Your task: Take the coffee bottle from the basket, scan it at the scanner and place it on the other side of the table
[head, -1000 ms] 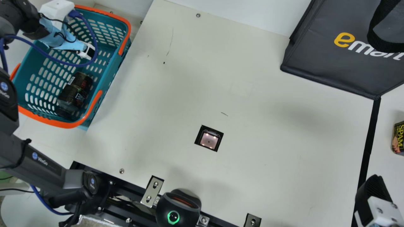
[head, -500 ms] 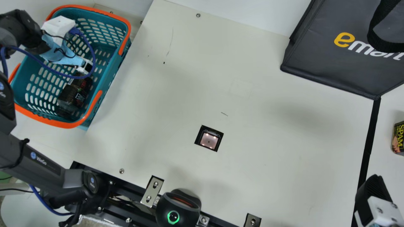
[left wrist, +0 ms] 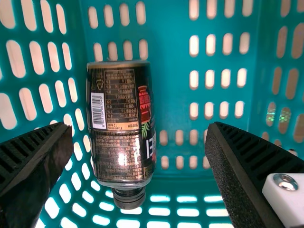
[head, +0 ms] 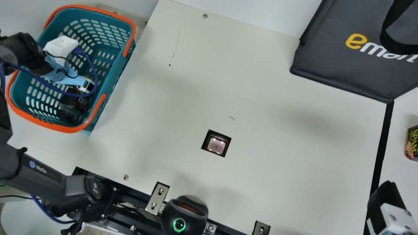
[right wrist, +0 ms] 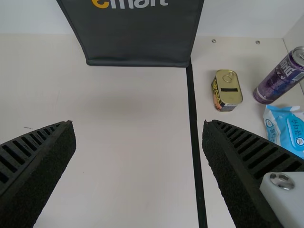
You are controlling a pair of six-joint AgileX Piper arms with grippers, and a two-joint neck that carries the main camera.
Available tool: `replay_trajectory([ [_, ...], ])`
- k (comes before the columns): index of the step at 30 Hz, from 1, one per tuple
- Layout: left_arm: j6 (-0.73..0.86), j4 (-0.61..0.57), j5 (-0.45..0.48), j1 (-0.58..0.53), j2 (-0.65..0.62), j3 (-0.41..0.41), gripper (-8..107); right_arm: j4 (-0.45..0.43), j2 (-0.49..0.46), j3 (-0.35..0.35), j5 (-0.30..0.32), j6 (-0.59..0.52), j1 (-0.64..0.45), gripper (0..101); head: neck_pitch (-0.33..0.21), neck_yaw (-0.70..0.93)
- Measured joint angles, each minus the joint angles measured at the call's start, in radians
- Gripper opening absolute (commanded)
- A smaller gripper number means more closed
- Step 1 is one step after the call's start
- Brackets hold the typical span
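The coffee bottle [left wrist: 121,152] lies on its side in the basket [head: 49,124], its barcode [left wrist: 98,110] visible in the left wrist view. Above it, the left pincer [left wrist: 140,126] is released and widely spread, grasping nothing; the wide gap presumably allows it to straddle the bottle, which sits nearer one finger. The right pincer [right wrist: 137,123], likewise spread and empty, is over the tabletop [head: 277,156], apparently parked away from the scanner [head: 216,145].
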Motion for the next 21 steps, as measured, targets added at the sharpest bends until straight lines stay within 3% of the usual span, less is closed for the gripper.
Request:
replay_trajectory([
  [10,0.006,0.021,-0.157,0.009,0.009,0.094,90,0.000,0.000,0.000,0.001,0.000,0.000,95,0.000,0.000],
  [21,0.004,0.021,-0.250,0.015,0.062,0.103,90,0.000,0.000,0.000,0.001,0.000,0.000,95,0.000,0.000],
])
